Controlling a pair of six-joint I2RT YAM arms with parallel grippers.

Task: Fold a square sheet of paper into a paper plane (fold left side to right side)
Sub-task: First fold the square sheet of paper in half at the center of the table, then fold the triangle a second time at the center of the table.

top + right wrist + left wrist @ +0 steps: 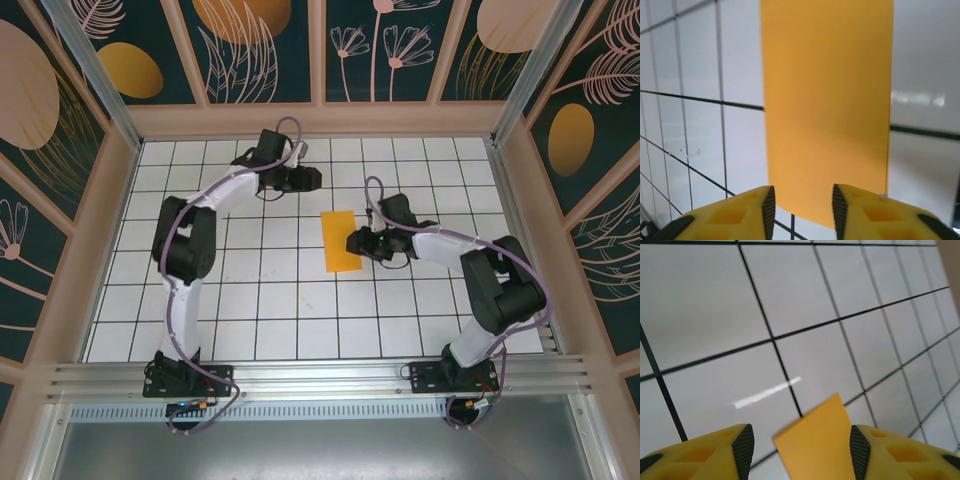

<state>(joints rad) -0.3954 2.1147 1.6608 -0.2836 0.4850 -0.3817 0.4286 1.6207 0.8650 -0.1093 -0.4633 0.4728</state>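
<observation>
Right jaws: we see them parted and gripping nothing, the near edge of the paper showing in their gap.
Left jaws: we see them wide apart and empty, a paper corner showing between them.
Paper: a narrow orange-yellow rectangle, flat on the white gridded counter, between both arms.

No legible text or markings
</observation>
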